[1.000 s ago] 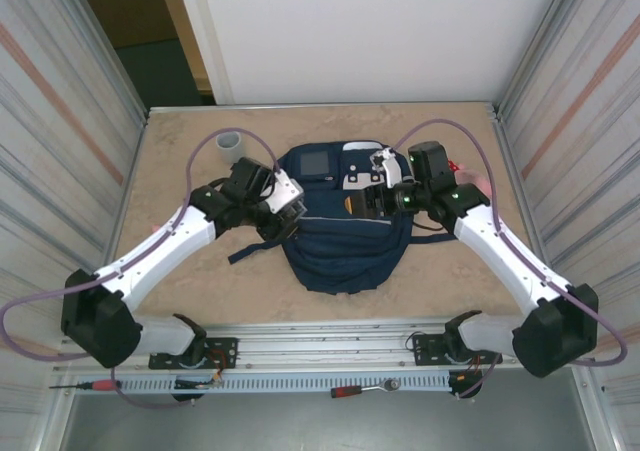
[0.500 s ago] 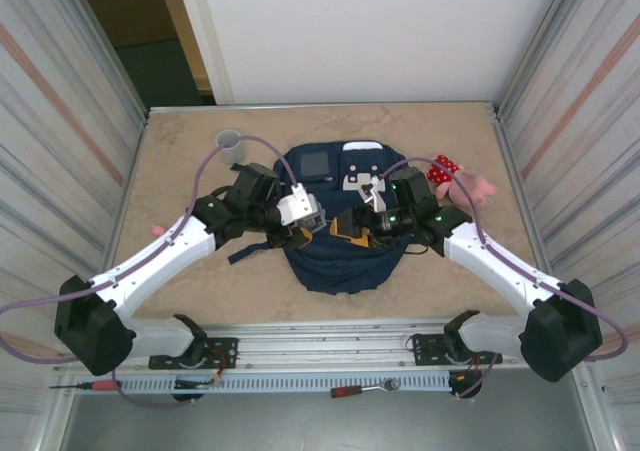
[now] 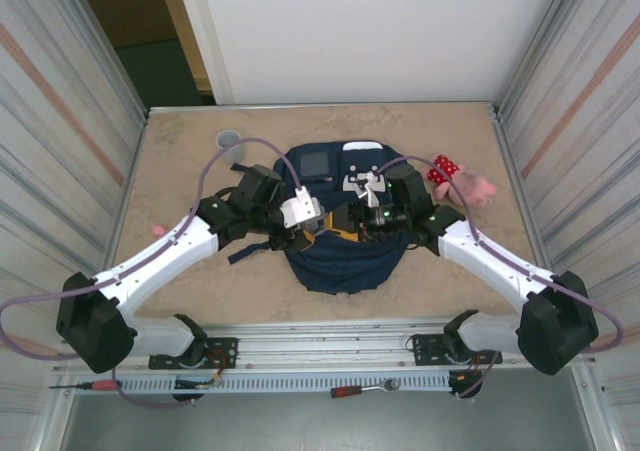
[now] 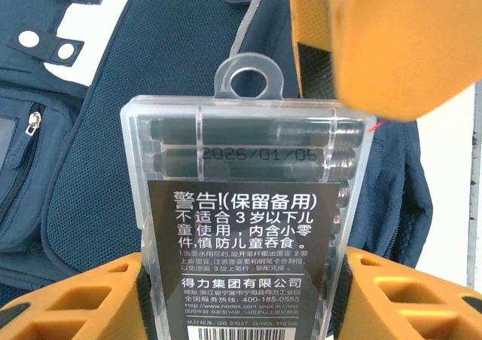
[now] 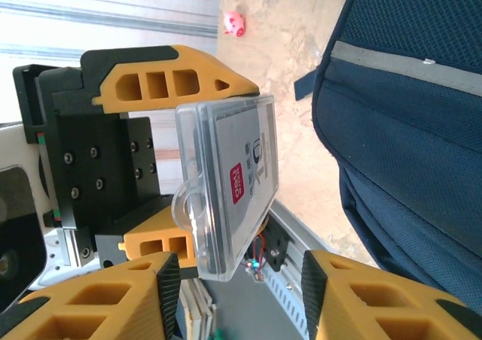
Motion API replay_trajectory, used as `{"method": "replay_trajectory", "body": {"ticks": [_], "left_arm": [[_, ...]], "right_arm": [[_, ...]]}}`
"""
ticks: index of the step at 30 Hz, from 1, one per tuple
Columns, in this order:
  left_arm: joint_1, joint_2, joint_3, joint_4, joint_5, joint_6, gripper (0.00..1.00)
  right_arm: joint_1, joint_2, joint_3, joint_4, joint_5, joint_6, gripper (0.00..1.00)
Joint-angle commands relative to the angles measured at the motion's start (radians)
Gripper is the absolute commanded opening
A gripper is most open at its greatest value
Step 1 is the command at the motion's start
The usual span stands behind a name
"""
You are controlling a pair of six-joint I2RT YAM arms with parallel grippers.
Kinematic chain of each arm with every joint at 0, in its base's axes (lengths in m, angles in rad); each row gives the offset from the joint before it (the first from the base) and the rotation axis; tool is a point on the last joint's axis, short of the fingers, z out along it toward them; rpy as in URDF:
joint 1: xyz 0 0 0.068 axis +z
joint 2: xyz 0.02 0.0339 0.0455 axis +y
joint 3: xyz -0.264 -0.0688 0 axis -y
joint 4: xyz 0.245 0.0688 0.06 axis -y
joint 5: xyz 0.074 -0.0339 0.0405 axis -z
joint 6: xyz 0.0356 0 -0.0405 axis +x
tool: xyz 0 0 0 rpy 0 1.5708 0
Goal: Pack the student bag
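The student bag, navy blue with white patches, lies flat in the middle of the table. Above it my left gripper is shut on a clear plastic box of ink cartridges, gripped by its sides near the barcode end, hang tab pointing away. My right gripper faces the left gripper over the bag. Its jaws stand open on either side of the tab end of the box, with a gap to each pad. One right finger hangs over the box.
A grey cup stands at the back left. A pink and red plush toy lies right of the bag, and a small pink figure lies beside the left arm. A screwdriver and a ratchet rest on the front rail.
Both grippers came together over the bag. The right arm swung left, uncovering the plush toy, and its jaws narrowed around the box's tab end. The left gripper kept hold of the box.
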Motion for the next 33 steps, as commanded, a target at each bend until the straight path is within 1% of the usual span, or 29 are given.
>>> {"method": "replay_trajectory", "body": {"ticks": [1,6,10,13,16,19,22,24,25,27,29,31,33], "left_arm": [[-0.009,-0.006,0.005,0.018,0.017,0.003,0.47],[-0.011,-0.005,0.005,0.026,0.017,-0.007,0.47],[-0.015,-0.003,0.012,0.028,0.023,-0.011,0.47],[-0.019,-0.001,0.017,0.032,0.023,-0.011,0.47],[-0.019,0.003,0.02,0.031,0.024,-0.01,0.47],[-0.019,0.006,0.018,0.029,0.014,-0.007,0.51],[-0.019,0.005,0.01,0.037,-0.001,0.009,0.62],[-0.019,0.007,0.004,0.05,0.004,0.039,0.7],[-0.019,0.011,0.003,0.055,0.009,0.059,0.73],[-0.018,0.032,0.005,0.06,0.023,0.113,0.75],[-0.02,0.064,0.015,0.068,0.026,0.149,0.75],[-0.023,0.108,0.032,0.075,0.021,0.177,0.75],[-0.032,0.16,0.06,0.074,0.017,0.2,0.75]], "right_arm": [[0.008,0.018,0.003,0.031,-0.005,0.028,0.41],[0.018,0.043,0.003,0.065,-0.023,0.046,0.33],[0.032,0.056,0.004,0.082,-0.023,0.057,0.28],[0.037,0.064,0.004,0.083,-0.021,0.056,0.22],[0.037,0.059,0.001,0.07,-0.009,0.047,0.14],[0.024,0.035,0.002,0.029,0.003,0.022,0.09],[-0.022,-0.018,-0.009,-0.037,0.019,-0.009,0.06],[-0.08,-0.067,-0.033,-0.069,0.017,-0.017,0.05],[-0.112,-0.092,-0.047,-0.079,0.012,-0.017,0.05],[-0.192,-0.147,-0.081,-0.102,-0.015,-0.023,0.05],[-0.254,-0.195,-0.091,-0.146,-0.048,-0.059,0.05],[-0.306,-0.235,-0.085,-0.219,-0.051,-0.101,0.06],[-0.362,-0.247,-0.09,-0.264,-0.069,-0.123,0.06]]}}
